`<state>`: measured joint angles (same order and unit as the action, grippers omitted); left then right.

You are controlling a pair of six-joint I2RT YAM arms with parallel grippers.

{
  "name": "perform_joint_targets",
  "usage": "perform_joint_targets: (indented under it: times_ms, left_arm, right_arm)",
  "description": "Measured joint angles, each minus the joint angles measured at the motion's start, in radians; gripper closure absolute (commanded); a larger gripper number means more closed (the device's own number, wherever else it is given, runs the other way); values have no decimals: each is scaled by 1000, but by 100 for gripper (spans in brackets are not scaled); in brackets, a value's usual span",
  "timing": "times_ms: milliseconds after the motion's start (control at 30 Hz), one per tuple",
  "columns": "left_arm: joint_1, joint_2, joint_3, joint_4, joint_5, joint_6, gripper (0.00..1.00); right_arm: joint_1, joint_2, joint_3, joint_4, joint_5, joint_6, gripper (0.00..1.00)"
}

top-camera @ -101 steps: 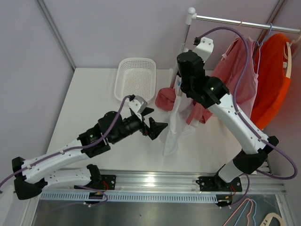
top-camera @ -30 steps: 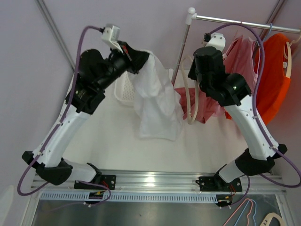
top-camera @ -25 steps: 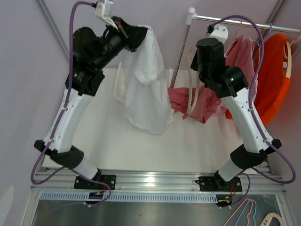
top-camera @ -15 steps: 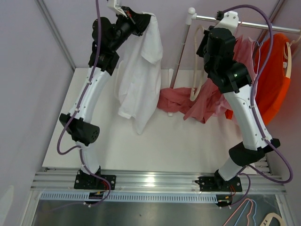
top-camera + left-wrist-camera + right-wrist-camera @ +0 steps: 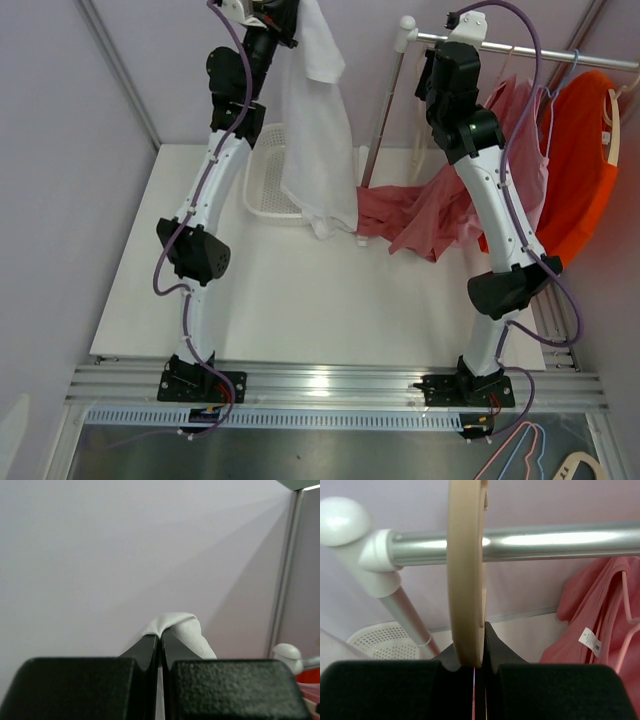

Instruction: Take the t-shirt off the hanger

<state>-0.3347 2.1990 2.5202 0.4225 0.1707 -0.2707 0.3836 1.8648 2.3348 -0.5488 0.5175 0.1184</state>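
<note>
Left gripper (image 5: 276, 12) was raised high at the far side, jaws clenched on a bunched fold of the white t-shirt (image 5: 316, 120); the left wrist view showed the fingers pressed together with the fabric (image 5: 176, 626) pinched at their tips. The t-shirt hung free from that grip, off the hanger, its hem low over the right part of the white mesh basket (image 5: 262, 172) at the far end of the table (image 5: 300, 300); could not tell if hem touched the basket. Only the basket's perforated wall and floor showed, the rest hidden behind the shirt. Right gripper (image 5: 475, 656) was clamped on the cream wooden hanger (image 5: 466, 570), held upright just in front of the metal rail (image 5: 560, 542) near its white end knob (image 5: 342, 521). A pink garment (image 5: 520, 140) hung on the rail, its lower part draped onto the table right of the t-shirt; an orange garment (image 5: 585, 160) hung further right.
</note>
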Motion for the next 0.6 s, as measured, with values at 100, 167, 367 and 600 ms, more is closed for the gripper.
perform_joint_targets:
  times_ms: [100,167,367,600]
  left_arm:
    - [27,4,-21,19,-42,5,99]
    - [54,-8,-79,41,-67,-11,99]
    - [116,2,-256,3,-108,-76,99]
    - [104,42,-480,-103,-58,-241,99]
  right_arm:
    - [-24,23,1,3,-14,0,100]
    - [-44,35,3,8,-30,4,100]
    - [-100,63,10,32,-71,14,100]
    - [-115,75,14,37,-110,31,100]
